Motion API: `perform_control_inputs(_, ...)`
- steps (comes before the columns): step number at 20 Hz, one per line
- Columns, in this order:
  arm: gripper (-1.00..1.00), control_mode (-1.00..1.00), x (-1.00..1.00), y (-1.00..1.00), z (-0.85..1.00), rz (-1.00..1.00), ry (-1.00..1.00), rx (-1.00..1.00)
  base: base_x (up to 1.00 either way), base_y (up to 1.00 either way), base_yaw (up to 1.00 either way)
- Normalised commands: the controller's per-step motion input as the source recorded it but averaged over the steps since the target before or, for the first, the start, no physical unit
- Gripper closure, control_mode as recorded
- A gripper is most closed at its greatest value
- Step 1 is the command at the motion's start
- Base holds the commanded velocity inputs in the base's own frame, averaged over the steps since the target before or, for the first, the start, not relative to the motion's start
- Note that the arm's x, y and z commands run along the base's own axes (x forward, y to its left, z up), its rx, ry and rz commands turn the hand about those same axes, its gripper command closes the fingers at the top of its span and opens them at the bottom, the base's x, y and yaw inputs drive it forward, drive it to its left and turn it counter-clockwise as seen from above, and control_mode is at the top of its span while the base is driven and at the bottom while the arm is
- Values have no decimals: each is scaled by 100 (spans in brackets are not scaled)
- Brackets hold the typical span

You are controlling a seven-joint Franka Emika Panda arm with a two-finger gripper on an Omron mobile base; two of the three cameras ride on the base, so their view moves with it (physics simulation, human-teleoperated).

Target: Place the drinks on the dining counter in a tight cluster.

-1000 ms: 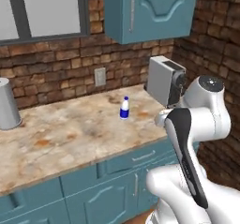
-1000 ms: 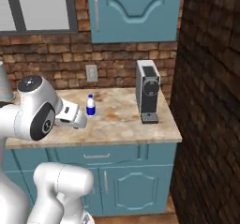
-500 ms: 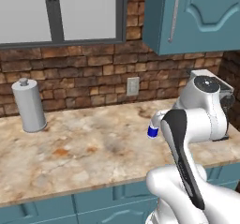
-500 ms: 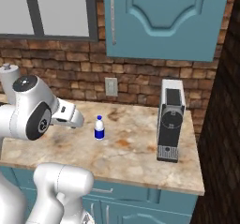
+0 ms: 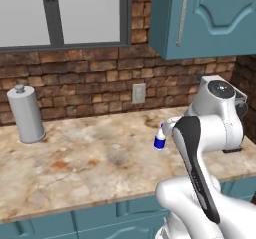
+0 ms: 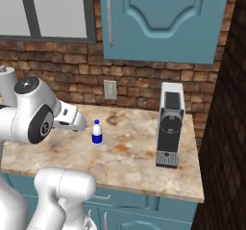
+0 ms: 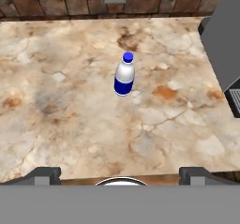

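A small white bottle point(image 7: 124, 74) with a blue band and a blue cap stands upright on the marbled counter point(image 7: 56, 101) that runs along the brick wall under the window. In the hand view it sits ahead of the gripper point(image 7: 120, 175), near the middle of the stone top and roughly in line with the gap between the two dark fingertips point(image 7: 43, 175), which stand far apart at the bottom corners of that view. The jaws are spread wide with nothing between them, and the bottle is well clear of them, untouched.

From the right base view the same bottle point(image 6: 97, 133) stands just beyond the white hand point(image 6: 72, 120), which reaches out over the counter from the arm's big round joint. The hand is near the bottle but apart from it. To the bottle's right, well apart, a grey and black coffee machine point(image 6: 170, 124) stands close to the counter's end by the dark side wall. A wall socket point(image 6: 110, 90) sits on the bricks behind the bottle.

In the left base view the bottle point(image 5: 160, 137) peeks out beside the arm's upper link, partly hidden by it. Far off to the left, against the wall, stands a tall grey cylinder canister point(image 5: 26, 114). Teal cupboards point(image 5: 200, 18) hang above the counter.
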Motion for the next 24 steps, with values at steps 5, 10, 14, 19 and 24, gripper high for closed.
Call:
perform_control_inputs(5,-100,100,0,0,0,0,0,0,0,0,0)
perform_control_inputs(10,-100,-100,16,0,0,0,2,0,0,0,0)
perform_control_inputs(14,-100,-100,89,-9,-1,11,1,1,0,0,0)
perform_control_inputs(19,-100,-100,60,0,0,0,4,-1,0,0,0)
perform_control_inputs(24,-100,-100,54,-9,-17,-18,10,-2,0,0,0)
